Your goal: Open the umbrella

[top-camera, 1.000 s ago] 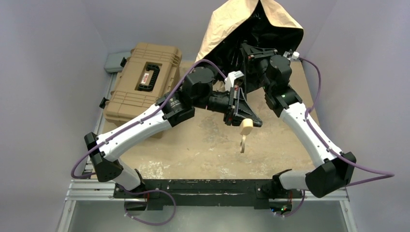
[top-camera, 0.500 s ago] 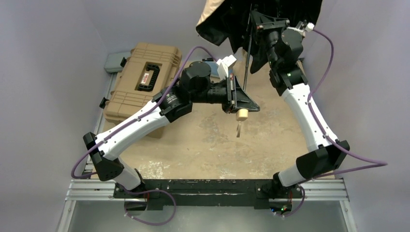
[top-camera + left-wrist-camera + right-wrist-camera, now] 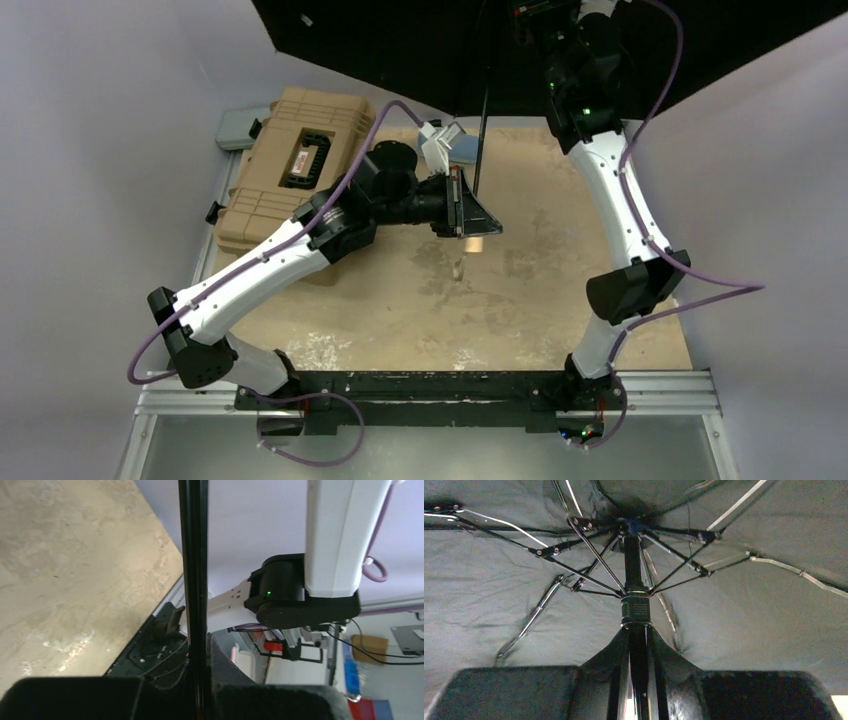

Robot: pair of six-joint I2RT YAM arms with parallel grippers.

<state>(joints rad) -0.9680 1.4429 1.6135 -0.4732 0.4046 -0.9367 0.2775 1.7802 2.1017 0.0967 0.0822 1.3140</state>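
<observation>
The umbrella's canopy (image 3: 400, 45) is spread wide across the top of the overhead view, black underside toward me. Its thin black shaft (image 3: 481, 110) runs down from the canopy to my left gripper (image 3: 470, 208), which is shut on the shaft's lower end, the tan handle showing just below the fingers. In the left wrist view the shaft (image 3: 194, 555) stands upright, pinched at my left gripper (image 3: 197, 652). My right gripper (image 3: 530, 15) is raised high and shut on the shaft just under the runner (image 3: 635, 607), with ribs (image 3: 574, 575) fanned out above my right gripper (image 3: 636, 637).
A tan ribbed hard case (image 3: 300, 160) with a black handle lies at the back left, close to my left forearm. A grey-blue oblong thing (image 3: 238, 125) sits behind it. Purple cables loop from both arms. The sandy table top (image 3: 520, 290) lies below the umbrella.
My right arm rose along the shaft and the canopy went from half folded to fully spread. My left gripper shifted slightly left and back, still on the shaft.
</observation>
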